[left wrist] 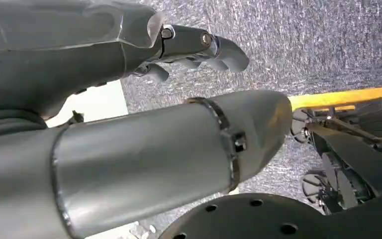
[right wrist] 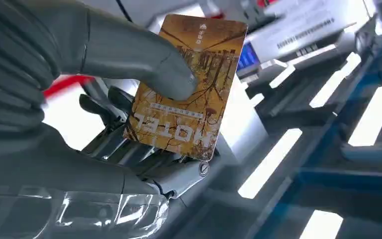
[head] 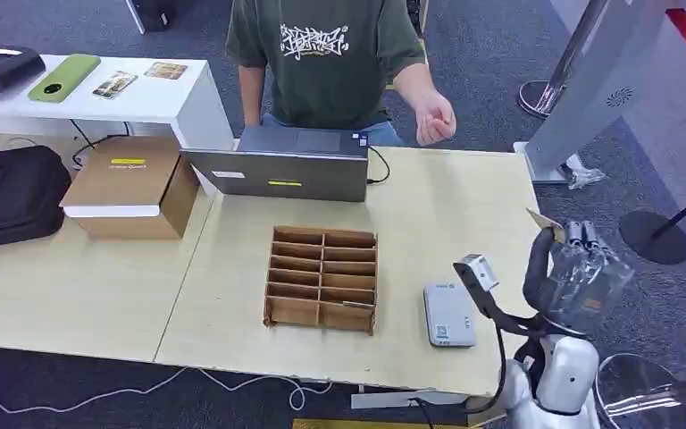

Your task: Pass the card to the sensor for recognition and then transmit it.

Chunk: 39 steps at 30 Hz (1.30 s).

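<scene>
On the bench (head: 232, 295) a divided tray (head: 322, 278) sits in the middle, with the sensor (head: 448, 314) just to its right. Behind the tray lies a laptop (head: 290, 163), a cardboard box (head: 130, 185) to its left. A person (head: 330, 63) sits behind the laptop.

Head view: I look from high on body, forward and down over table (head: 464, 206), mid-distance, person (head: 330, 63) sitting at far edge. Right wrist view: very close behind right hand (right wrist: 129, 129), tilted up toward ceiling lights; shares card (right wrist: 189, 84) and that hand (head: 576, 268) with head view. Left wrist view: close behind left hand (left wrist: 129, 55), facing down at grey carpet (left wrist: 318, 45).
</scene>
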Tool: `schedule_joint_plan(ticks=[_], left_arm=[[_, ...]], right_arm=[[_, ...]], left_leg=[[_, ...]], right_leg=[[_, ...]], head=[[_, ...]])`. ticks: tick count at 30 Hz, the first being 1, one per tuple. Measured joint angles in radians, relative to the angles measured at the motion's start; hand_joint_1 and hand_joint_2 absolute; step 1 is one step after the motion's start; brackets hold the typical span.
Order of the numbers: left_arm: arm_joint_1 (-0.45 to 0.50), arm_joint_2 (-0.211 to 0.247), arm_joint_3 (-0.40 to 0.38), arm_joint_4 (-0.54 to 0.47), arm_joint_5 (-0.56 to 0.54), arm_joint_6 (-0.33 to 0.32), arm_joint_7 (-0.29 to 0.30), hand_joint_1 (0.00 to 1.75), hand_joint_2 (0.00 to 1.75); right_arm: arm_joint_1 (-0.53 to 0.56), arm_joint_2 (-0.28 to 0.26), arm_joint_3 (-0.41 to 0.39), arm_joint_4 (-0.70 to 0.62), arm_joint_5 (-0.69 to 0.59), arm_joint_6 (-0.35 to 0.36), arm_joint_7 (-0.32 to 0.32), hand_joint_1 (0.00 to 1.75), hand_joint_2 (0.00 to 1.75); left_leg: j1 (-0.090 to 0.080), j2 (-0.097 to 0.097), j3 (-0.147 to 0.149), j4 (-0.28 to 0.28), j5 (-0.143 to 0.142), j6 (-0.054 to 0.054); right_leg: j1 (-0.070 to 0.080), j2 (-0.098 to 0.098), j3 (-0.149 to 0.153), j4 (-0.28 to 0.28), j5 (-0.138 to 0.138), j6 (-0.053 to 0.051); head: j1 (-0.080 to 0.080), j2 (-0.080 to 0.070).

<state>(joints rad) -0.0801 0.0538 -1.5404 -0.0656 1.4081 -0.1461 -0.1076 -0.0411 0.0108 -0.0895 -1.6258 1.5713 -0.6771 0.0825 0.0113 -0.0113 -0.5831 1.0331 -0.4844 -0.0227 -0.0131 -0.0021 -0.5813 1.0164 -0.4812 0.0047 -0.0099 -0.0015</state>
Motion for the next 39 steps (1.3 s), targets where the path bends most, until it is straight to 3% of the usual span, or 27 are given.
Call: schedule_joint_plan(ticks=[3, 5, 7, 8, 10, 14, 19, 29, 39], left_arm=[[0.001, 0.004, 0.000, 0.000, -0.008, 0.000, 0.000, 0.00, 0.00], [0.000, 0.007, 0.000, 0.000, -0.016, -0.002, 0.000, 0.00, 0.00], [-0.001, 0.009, 0.000, 0.000, -0.024, -0.005, 0.002, 0.00, 0.00], [-0.003, 0.010, 0.000, 0.000, -0.027, -0.007, 0.002, 0.00, 0.00], [-0.006, 0.012, 0.000, 0.000, -0.038, -0.007, 0.002, 0.00, 0.00], [-0.014, 0.014, 0.000, -0.001, -0.061, -0.006, 0.006, 0.00, 0.00], [-0.016, 0.015, 0.000, -0.001, -0.089, -0.006, 0.019, 0.00, 0.00], [-0.021, 0.015, 0.000, -0.001, -0.142, -0.006, 0.024, 0.00, 0.00], [-0.024, 0.015, 0.000, -0.002, -0.124, -0.004, 0.034, 0.00, 0.00]], right_arm=[[-0.032, -0.061, -0.033, 0.001, 0.001, 0.000, -0.013, 1.75, 1.75], [-0.066, -0.113, -0.020, 0.019, 0.002, 0.000, 0.066, 1.75, 1.75], [-0.141, -0.178, 0.047, 0.068, 0.003, 0.000, 0.262, 1.75, 1.75], [-0.196, -0.222, 0.125, 0.111, 0.003, 0.000, 0.432, 1.75, 1.75], [-0.300, -0.275, 0.283, 0.181, 0.001, 0.001, 0.630, 1.75, 1.75], [-0.429, -0.298, 0.501, 0.310, 0.002, 0.001, 0.617, 1.75, 1.75], [-0.549, -0.290, 0.617, 0.456, 0.002, 0.001, 0.581, 1.75, 1.75], [-0.700, -0.209, 0.657, 0.716, 0.002, 0.000, 0.466, 1.75, 1.75], [-0.720, -0.138, 0.610, 0.799, 0.002, 0.000, 0.395, 1.75, 1.75]], left_leg=[[0.000, 0.001, 0.000, 0.000, 0.000, 0.000], [0.000, 0.003, -0.001, 0.000, 0.000, 0.000], [-0.001, 0.004, -0.002, 0.000, 0.000, 0.001], [0.000, 0.004, -0.002, 0.000, 0.001, 0.001], [0.000, 0.007, 0.000, 0.000, 0.002, 0.001], [0.001, 0.004, 0.000, 0.000, 0.005, 0.000], [0.002, 0.002, -0.002, 0.000, 0.006, -0.001], [0.001, 0.002, -0.002, 0.000, 0.006, -0.001], [0.001, 0.002, -0.003, 0.000, 0.006, -0.001]], right_leg=[[0.000, 0.001, 0.000, 0.000, 0.001, 0.001], [0.000, 0.003, 0.000, 0.000, 0.002, 0.001], [-0.001, 0.003, 0.000, 0.001, 0.003, 0.001], [-0.001, 0.003, -0.001, 0.001, 0.004, 0.000], [0.000, 0.007, -0.002, 0.000, 0.005, 0.000], [0.000, 0.004, -0.003, 0.001, 0.006, -0.001], [0.001, 0.003, -0.003, 0.002, 0.006, -0.001], [0.001, 0.002, -0.003, 0.002, 0.006, -0.001], [0.001, 0.002, -0.004, 0.002, 0.006, -0.001]], head=[[0.000, 0.000], [-0.001, 0.000], [0.000, 0.000], [0.000, 0.000], [0.000, 0.000], [0.000, 0.000], [0.000, 0.000], [0.000, 0.000], [0.000, 0.000]])
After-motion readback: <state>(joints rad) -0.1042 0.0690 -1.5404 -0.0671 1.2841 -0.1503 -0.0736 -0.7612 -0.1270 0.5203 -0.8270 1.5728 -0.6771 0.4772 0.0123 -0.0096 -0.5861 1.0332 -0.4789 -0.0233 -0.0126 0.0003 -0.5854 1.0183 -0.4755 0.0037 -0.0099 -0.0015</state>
